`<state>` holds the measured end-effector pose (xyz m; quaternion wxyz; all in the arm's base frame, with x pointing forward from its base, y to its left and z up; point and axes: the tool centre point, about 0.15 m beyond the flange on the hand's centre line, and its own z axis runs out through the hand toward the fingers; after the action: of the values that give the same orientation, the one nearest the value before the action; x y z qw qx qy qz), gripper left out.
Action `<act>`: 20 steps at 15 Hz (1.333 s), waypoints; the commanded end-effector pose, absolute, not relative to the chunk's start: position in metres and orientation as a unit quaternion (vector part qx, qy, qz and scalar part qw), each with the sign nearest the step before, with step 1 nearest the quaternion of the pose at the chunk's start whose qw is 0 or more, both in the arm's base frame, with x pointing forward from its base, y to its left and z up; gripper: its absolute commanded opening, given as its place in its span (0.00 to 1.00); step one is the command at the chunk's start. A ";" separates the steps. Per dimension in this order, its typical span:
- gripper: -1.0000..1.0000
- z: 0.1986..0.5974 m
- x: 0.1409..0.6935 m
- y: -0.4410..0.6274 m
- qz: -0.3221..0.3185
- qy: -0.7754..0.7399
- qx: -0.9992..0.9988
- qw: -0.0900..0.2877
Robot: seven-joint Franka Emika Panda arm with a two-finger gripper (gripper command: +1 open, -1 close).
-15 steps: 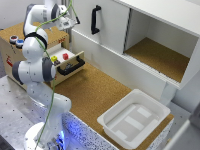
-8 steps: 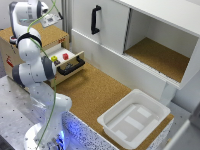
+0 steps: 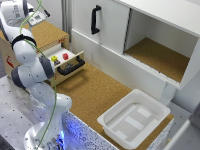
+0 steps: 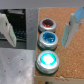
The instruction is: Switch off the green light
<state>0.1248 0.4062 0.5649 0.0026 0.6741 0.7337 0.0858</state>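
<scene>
In the wrist view, three round buttons lie in a row on a cork surface: a red one [image 4: 46,24], a blue one [image 4: 48,39] and a glowing green light [image 4: 47,61]. My gripper [image 4: 40,27] hangs above them, open, with one finger [image 4: 6,27] off the cork edge and the other finger [image 4: 72,25] past the buttons. It holds nothing and touches no button. In the exterior view the gripper [image 3: 36,18] is over the cork-topped box [image 3: 50,31] at the far left; the buttons are hidden there.
An open drawer [image 3: 70,66] with a black handle holds a yellow item [image 3: 54,58] and a red item [image 3: 65,56]. A white cabinet with a black door handle [image 3: 94,19] and an open compartment [image 3: 155,55] stands behind. A white bin [image 3: 132,117] sits at the front right.
The arm has swung toward the exterior view's left. The gripper now sits over the cork-topped box.
</scene>
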 end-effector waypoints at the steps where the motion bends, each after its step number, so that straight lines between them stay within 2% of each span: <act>1: 0.00 0.530 0.127 0.413 0.080 0.757 0.647 -0.031; 7: 0.00 0.499 0.140 0.411 0.077 0.726 0.682 -0.042; 11: 0.00 0.500 0.152 0.420 0.084 0.719 0.689 -0.042; 20: 0.00 0.473 0.137 0.451 0.041 0.751 0.657 -0.059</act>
<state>0.1418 0.4315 0.4960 -0.0371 0.6711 0.7383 0.0561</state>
